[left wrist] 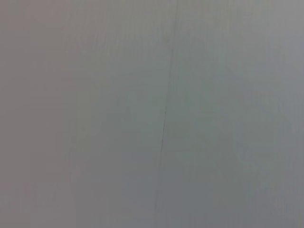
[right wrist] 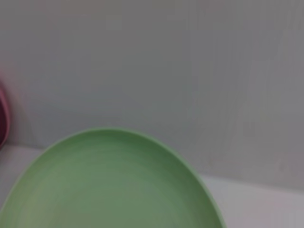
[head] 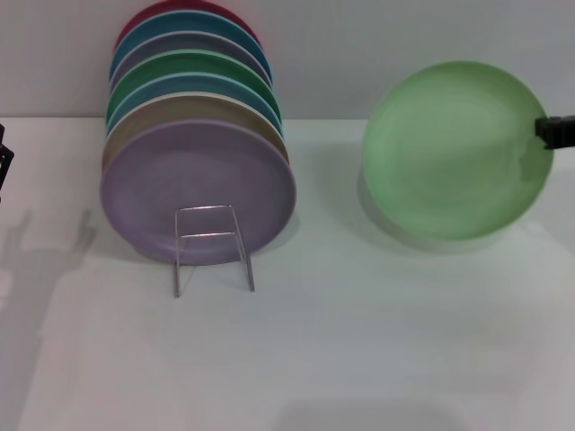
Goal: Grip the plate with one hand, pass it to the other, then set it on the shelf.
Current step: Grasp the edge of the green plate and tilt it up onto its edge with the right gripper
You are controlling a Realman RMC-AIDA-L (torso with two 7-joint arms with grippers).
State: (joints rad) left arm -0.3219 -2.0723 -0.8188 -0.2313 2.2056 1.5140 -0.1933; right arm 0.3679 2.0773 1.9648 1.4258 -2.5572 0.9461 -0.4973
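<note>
Looking down from the head view, I saw the plate [head: 456, 148] lifted off the white surface [head: 359, 341], tilted up so its face turned toward me, its shadow falling on the surface beneath it. My right tool [head: 550, 131] showed only as a dark tip at the right border, clenched on the plate's right rim. The plate sat on the right side, well apart from the shelf [head: 212, 247].

The shelf, a thin wire loop, stood on the surface left of centre. Leaning behind it was a stack of plates [head: 193, 135], the lilac one [head: 198, 193] at the front touching the wire, then tan, blue, darker green and others back to a red one against the wall [head: 359, 45].

My left tool [head: 4, 157] was just a dark sliver at the left border, away from everything; I could not tell whether it was released or clenched.

From the right wrist view, the plate [right wrist: 114, 185] filled the lower part, with the wall behind it and a bit of the red plate [right wrist: 3, 121] at one border. The left wrist view gave me nothing but a plain grey wall [left wrist: 152, 114] with a faint seam
</note>
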